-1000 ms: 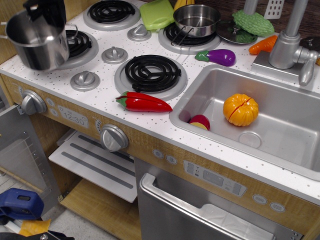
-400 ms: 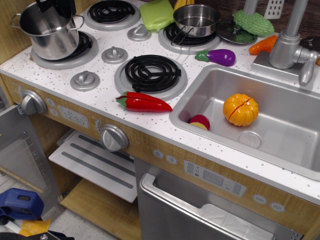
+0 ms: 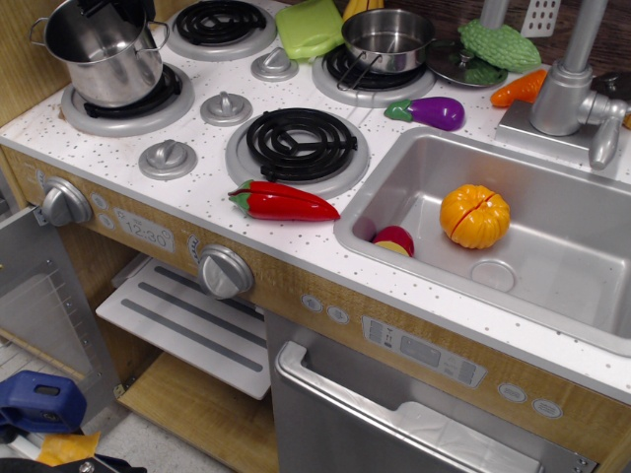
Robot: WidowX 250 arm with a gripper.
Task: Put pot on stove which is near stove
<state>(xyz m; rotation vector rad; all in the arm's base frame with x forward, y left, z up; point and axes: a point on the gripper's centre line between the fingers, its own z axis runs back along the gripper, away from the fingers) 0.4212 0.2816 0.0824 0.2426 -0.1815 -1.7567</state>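
Note:
The tall shiny steel pot [image 3: 104, 59] is held tilted over the near-left coil burner [image 3: 84, 113] of the white speckled stove [image 3: 202, 158], at the top left of the view. Its base looks level with the burner; I cannot tell whether it rests on it or hangs just above. My gripper [image 3: 116, 8] is only a black tip at the top edge, at the pot's far rim, seemingly still closed on it. The centre burner [image 3: 301, 143] is bare.
A shallower steel pan [image 3: 386, 39] sits on the back-right burner. A red pepper [image 3: 284, 202], an eggplant [image 3: 431, 111], a green block [image 3: 309, 28] and a carrot [image 3: 520, 87] lie on the counter. The sink [image 3: 582, 266] holds an orange pumpkin [image 3: 474, 215]. The faucet [image 3: 567, 89] stands behind it.
The pot was carried from the stove's left edge, tilted, rightward and back over the near-left burner. It has been lowered and is now tilted there.

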